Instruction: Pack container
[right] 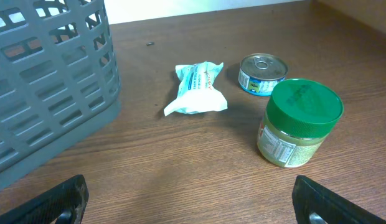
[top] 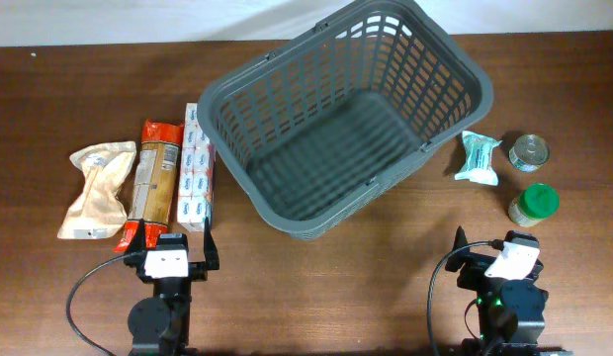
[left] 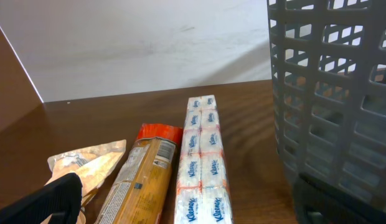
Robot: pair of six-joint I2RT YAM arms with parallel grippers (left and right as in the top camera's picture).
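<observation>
Left pincer [top: 174, 242], right pincer [top: 496, 249]: mine, both wide open, empty. Basket [top: 425, 79] holds nothing; tissues [top: 196, 168], jar [top: 533, 205], can [top: 529, 152] wait outside. All packing left.

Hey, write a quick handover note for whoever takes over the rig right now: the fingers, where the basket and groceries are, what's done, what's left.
Grippers: the left gripper and the right gripper both have fingers open and hold nothing, at the near table edge.
Container: the basket sits mid-table, empty.
To its left: beige bag, pasta packet, tissue packs.
To its right: white-teal pouch, tin can, green-lidded jar.
Done: nothing packed.
Left: all six items.
</observation>
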